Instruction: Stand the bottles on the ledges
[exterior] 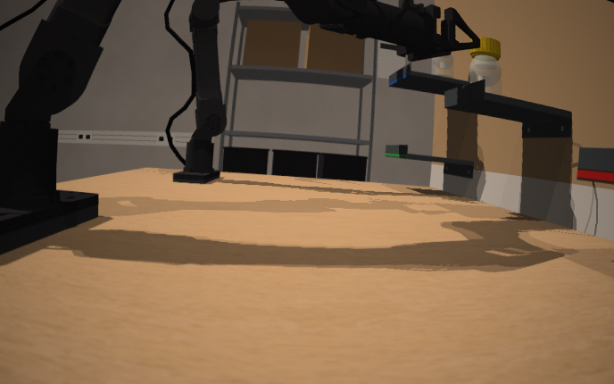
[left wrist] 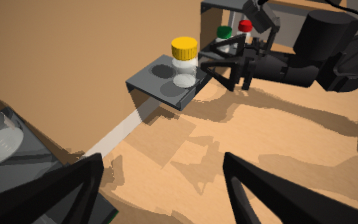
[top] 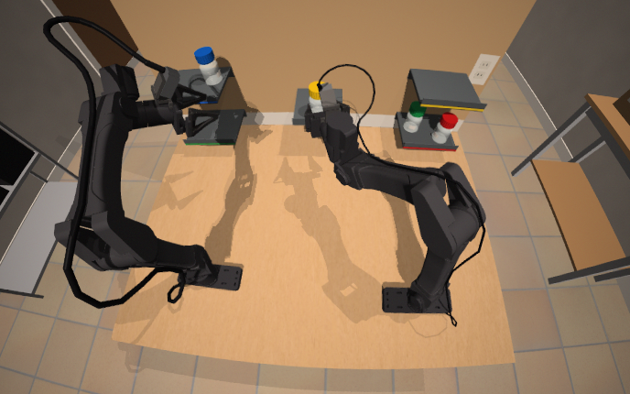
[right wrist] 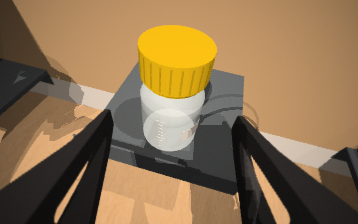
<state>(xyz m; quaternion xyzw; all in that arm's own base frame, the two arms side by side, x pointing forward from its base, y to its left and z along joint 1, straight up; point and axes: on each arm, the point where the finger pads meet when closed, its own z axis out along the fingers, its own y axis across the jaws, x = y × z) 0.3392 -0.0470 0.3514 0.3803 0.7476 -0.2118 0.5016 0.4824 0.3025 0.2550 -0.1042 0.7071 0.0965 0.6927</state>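
A yellow-capped bottle (right wrist: 176, 95) stands upright on the middle grey wall ledge (top: 301, 109). My right gripper (right wrist: 174, 119) is open, with its fingertips still short of this bottle and not touching it; it also shows in the left wrist view (left wrist: 202, 57). A blue-capped bottle (top: 206, 64) stands on the upper left ledge with the blue strip (exterior: 407, 79). My left gripper (top: 204, 107) is open and empty, in the air between that ledge and the green-strip ledge (top: 215, 127) below it. A green-capped bottle (top: 415, 115) and a red-capped bottle (top: 445, 125) stand on the red-strip ledge (top: 429, 139).
A yellow-strip ledge (top: 446, 90) hangs above the red-strip ledge at the right. The wall runs close behind all the ledges. A metal shelf rack (exterior: 298, 90) stands beyond the table, and a wooden-topped table with a lower shelf at the right.
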